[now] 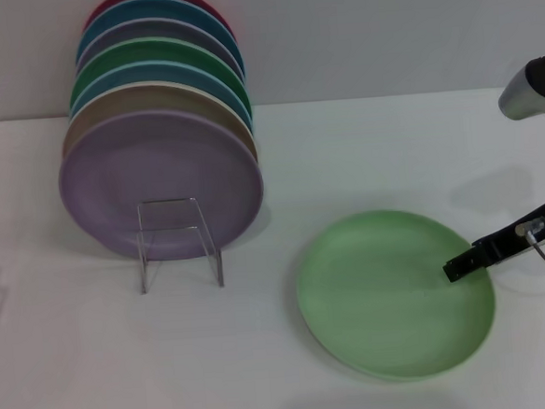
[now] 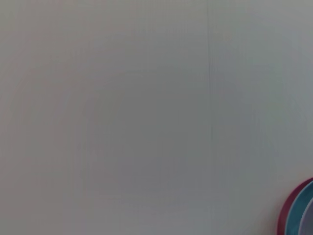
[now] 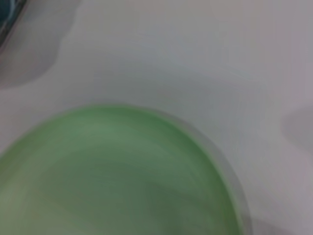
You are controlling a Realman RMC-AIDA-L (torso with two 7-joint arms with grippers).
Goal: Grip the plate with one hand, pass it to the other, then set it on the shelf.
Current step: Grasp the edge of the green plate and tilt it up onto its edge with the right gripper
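The pale mint-green plate (image 1: 391, 294) lies flat on the white table, right of centre. It fills the lower part of the right wrist view (image 3: 112, 176). My right gripper (image 1: 457, 270), slim and black with a grey cable, reaches in from the right, its tip over the plate's right rim. The wire shelf (image 1: 177, 241) stands at the left with its rectangular front loop toward me. It holds several upright plates, with a lavender plate (image 1: 159, 180) in front. My left gripper is out of view.
The stack of upright coloured plates (image 1: 165, 72) runs back toward the wall behind the shelf. Their red and blue edges (image 2: 298, 210) show in a corner of the left wrist view, which otherwise shows a plain wall. The right arm's grey elbow (image 1: 534, 88) is at the far right.
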